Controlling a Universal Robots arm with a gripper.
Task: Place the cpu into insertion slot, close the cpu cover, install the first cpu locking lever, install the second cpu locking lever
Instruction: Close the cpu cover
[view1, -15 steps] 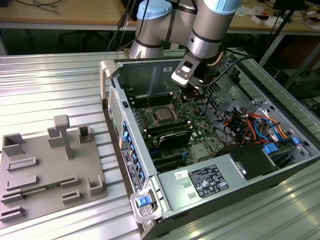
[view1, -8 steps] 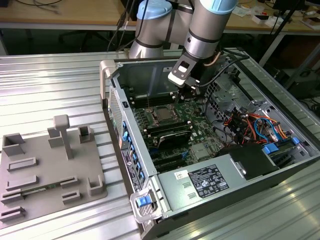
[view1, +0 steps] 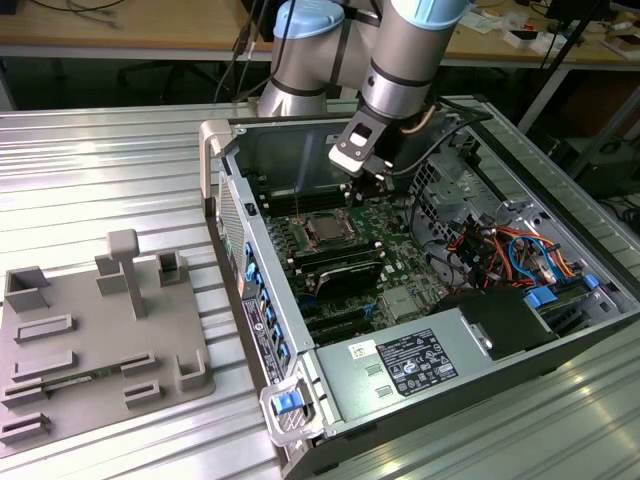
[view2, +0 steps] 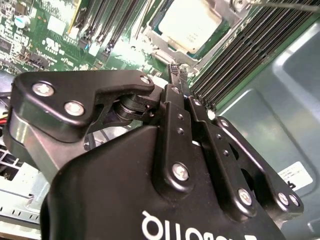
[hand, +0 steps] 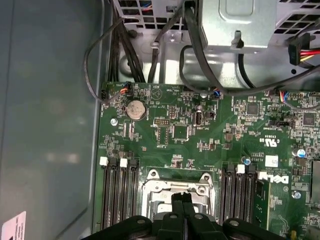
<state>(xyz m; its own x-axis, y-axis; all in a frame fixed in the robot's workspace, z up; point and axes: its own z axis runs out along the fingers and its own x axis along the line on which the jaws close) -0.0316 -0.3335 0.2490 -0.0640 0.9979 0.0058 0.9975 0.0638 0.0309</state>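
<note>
Hand (view2: 178, 75), foremost in both wrist views: I see its fingertips pinched together, close above the socket's edge. Cpu (view2: 192, 25): seated in the socket, silver top upward, cover (view2: 161, 50) lying flat around it on the green board (hand: 150, 125).

The exterior view counts one robot arm (view1: 400, 60) with one gripper (view1: 366, 186), one open computer case (view1: 290, 150), one motherboard (view1: 400, 250), one cpu (view1: 325, 230) at about ten o'clock from the case's middle, one power supply (view1: 405, 365) at six o'clock, and one grey fixture plate (view1: 85, 300) at about nine o'clock from the case. The first wrist view counts one cpu cover (hand: 150, 190), one coin cell (hand: 134, 109), four white slot latches (hand: 103, 161) and two gripper fingers (hand: 176, 200).
</note>
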